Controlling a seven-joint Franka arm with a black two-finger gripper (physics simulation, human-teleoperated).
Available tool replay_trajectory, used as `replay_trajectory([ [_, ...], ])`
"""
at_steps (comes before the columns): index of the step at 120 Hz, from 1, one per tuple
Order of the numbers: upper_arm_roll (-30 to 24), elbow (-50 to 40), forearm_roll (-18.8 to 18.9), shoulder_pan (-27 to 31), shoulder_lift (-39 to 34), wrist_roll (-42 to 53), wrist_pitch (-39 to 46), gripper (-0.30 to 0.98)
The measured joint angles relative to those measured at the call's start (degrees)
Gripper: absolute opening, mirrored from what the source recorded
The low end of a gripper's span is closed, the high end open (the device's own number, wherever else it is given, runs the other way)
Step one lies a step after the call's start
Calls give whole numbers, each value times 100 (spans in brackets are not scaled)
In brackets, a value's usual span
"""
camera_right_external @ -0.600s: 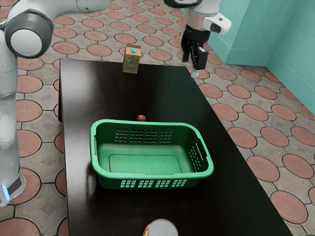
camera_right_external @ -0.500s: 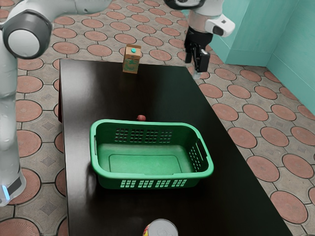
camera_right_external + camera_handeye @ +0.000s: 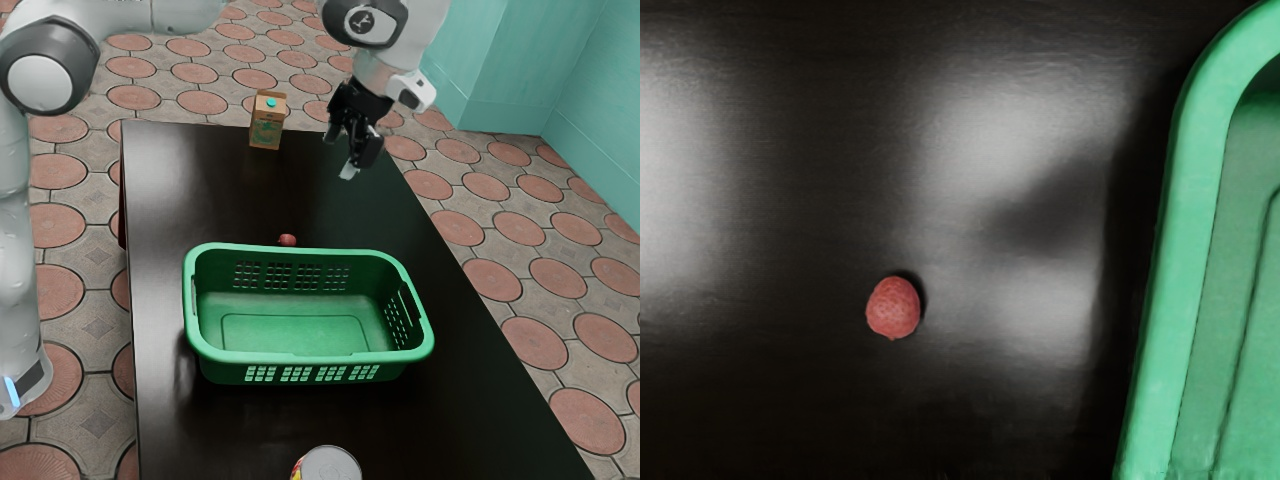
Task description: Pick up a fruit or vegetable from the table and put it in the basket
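Red fruit (image 3: 893, 307) seen on the desk (image 3: 200, 190), just beside the green basket (image 3: 300, 357)

Little weight and soft flesh were to be expected; some grip was promised by the pimpled skin, though bruising was risked by a hard squeeze; a gentle hold across the widest part, from two opposite sides, was judged best. The claw (image 3: 341, 157) was open and empty, pointed mainly downward, above the desk and well apart from the fruit; the arm (image 3: 15, 180) was stretched in from the exterior view's left, its hand raised.
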Motion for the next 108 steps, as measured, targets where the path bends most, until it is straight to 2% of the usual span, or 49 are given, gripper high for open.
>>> replay_trajectory([
  [16,602,-1193,-318,-286,-391,81,517,68],
  [38,956,-2425,-460,217,-962,225,1359,68],
  [80,994,-3823,-325,191,-1273,749,3050,68],
  [108,885,-4104,-392,187,-1297,1018,3536,68],
])
